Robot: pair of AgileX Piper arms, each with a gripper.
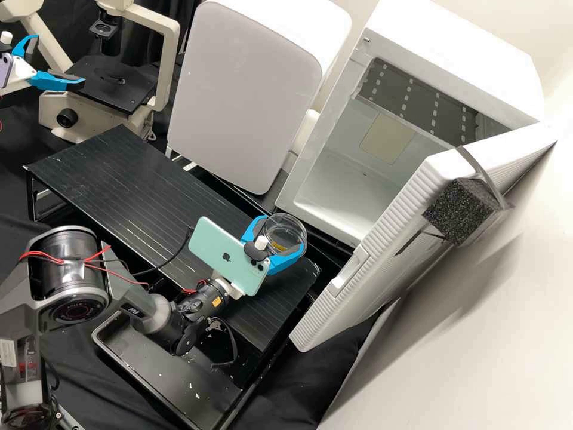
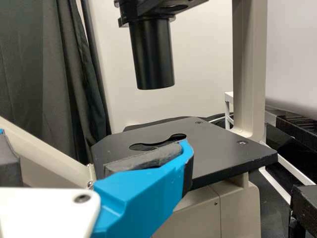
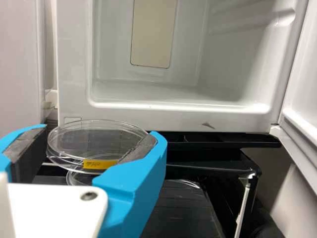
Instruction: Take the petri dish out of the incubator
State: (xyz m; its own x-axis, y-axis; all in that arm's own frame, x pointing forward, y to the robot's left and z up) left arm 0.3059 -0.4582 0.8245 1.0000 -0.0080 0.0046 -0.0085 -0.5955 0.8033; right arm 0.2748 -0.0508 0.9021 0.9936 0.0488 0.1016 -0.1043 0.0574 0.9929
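In the high view, my right gripper (image 1: pixel 284 233) is shut on the clear petri dish (image 1: pixel 289 226), above the right end of the long black stand, outside the white incubator (image 1: pixel 334 203). The incubator's door hangs open. The right wrist view has the petri dish (image 3: pixel 84 141), with a yellow label, between the two fingers of my right gripper (image 3: pixel 100 133), in front of the incubator's opening (image 3: pixel 173 110). My left gripper (image 1: pixel 58 58) is at the microscope at the upper left, fingers apart with nothing between them. The left wrist view shows my left gripper (image 2: pixel 59 163) open beside the microscope stage.
The long black stand (image 1: pixel 137 185) runs in front of a grey-white closed unit (image 1: pixel 245 89). The open door (image 1: pixel 382 245), with a black foam block (image 1: pixel 456 212), borders the right side. A dark tray (image 1: pixel 173 382) lies under the right arm. The microscope stage (image 2: pixel 218 153) is black.
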